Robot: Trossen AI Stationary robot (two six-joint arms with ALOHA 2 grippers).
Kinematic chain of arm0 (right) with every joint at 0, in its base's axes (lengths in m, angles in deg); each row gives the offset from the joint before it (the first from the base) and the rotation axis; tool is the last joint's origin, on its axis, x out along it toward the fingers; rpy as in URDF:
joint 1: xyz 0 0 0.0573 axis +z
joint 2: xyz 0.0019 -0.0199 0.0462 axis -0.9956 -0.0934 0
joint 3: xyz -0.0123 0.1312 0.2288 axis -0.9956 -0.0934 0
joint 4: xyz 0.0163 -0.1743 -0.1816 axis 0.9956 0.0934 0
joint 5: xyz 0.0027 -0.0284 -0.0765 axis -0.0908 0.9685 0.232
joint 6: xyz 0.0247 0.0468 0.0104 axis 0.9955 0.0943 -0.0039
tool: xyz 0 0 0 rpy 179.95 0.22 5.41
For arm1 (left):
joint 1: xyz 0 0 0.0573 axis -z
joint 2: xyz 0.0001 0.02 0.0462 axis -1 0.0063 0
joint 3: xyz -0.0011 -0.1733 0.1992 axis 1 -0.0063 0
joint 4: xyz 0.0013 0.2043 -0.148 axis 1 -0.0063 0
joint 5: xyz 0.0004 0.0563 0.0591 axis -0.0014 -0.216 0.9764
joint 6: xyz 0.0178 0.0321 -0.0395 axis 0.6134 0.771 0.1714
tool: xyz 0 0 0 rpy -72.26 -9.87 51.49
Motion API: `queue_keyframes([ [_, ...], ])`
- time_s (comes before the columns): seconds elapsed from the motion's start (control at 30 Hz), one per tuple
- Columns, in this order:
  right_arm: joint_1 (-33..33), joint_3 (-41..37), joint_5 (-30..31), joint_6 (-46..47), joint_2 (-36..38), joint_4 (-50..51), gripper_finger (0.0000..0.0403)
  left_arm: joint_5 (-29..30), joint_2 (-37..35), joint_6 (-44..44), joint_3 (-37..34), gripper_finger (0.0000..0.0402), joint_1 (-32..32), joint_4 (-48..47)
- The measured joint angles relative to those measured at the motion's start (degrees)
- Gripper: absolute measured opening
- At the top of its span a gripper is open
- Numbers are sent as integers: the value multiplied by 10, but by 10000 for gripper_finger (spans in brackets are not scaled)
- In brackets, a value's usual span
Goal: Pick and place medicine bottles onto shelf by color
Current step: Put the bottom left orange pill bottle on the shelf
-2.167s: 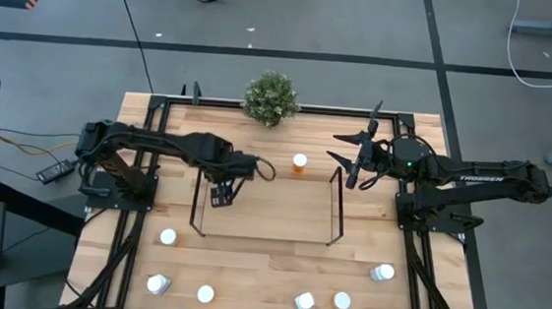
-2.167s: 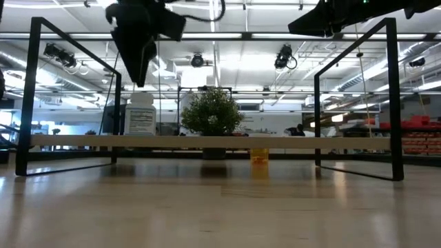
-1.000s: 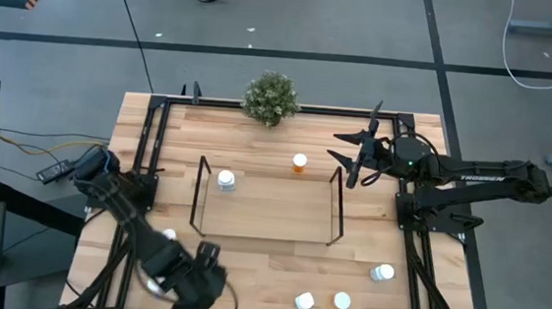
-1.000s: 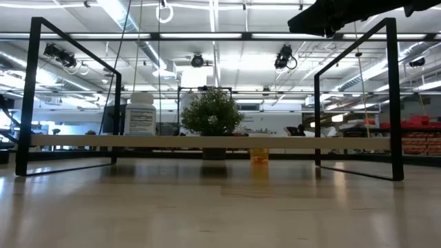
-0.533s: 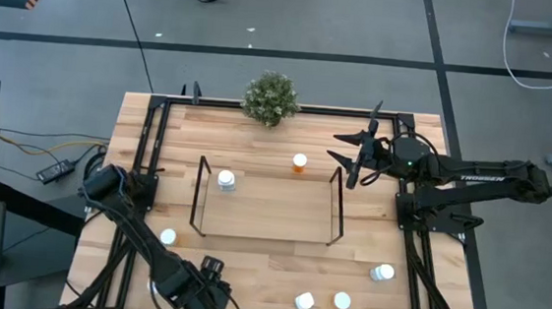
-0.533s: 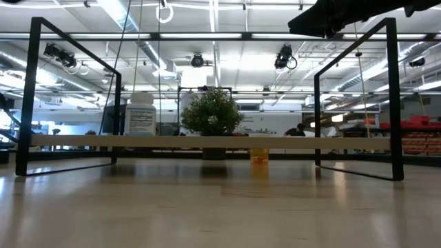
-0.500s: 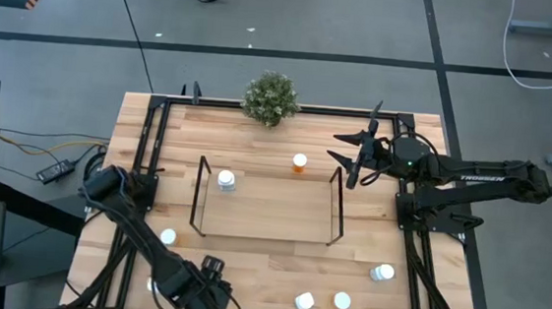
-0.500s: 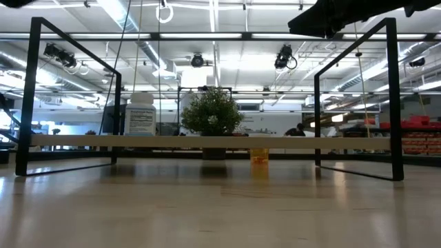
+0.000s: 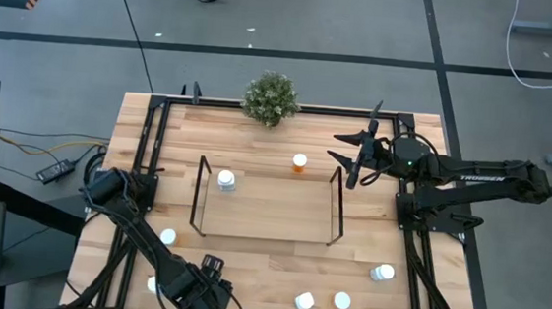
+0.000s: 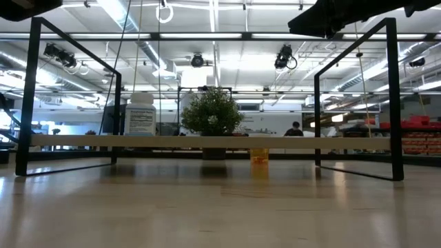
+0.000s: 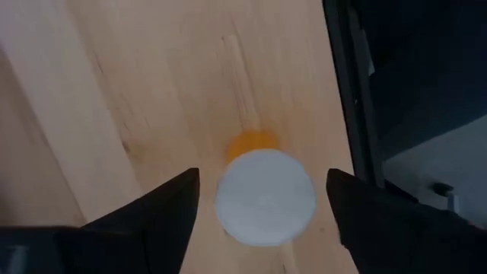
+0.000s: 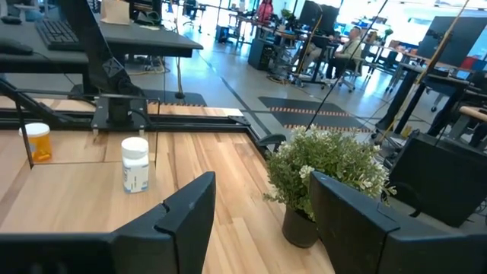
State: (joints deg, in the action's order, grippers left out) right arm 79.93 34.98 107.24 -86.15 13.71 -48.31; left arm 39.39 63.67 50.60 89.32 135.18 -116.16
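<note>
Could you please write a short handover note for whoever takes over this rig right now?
Left claw: open, poised over an orange-bodied, white-capped medicine bottle at the table's front-left edge, not gripping yet.
Right claw: open, empty, waiting off the right end of the black wire shelf.
Done: one whitish bottle stands on the shelf's left end.
Left: an orange bottle behind the shelf, plus white-capped bottles along the front. Body colours are hard to tell from above.
A small green potted plant stands at the back edge.

You have a small potted plant (image 9: 271, 98) upright at the wooden table's (image 9: 268, 255) far edge, centred
</note>
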Motion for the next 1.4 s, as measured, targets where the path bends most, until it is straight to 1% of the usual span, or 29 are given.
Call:
queue_keyframes([
  [0.2, 0, 0, 0, 0, 0, 0, 219, 5, 4, -3, 0, 336, 0, -12],
  [0.37, 0, 0, 0, 0, 0, 0, 219, 6, 4, -2, 0, 344, 0, -12],
  [0.93, 0, 0, 0, 0, 0, 1, 219, 0, 18, 3, 0, 282, 0, -16],
  [1.23, 0, 0, 0, 0, 0, 1, 219, -1, 18, 3, 0, 213, 0, -17],
  [1.33, 0, 0, 0, 0, 0, 1, 219, -1, 18, 4, 0, 211, -2, -18],
  [1.4, 0, 0, 0, 0, 0, 1, 219, -2, 18, 4, 0, 216, -6, -19],
])
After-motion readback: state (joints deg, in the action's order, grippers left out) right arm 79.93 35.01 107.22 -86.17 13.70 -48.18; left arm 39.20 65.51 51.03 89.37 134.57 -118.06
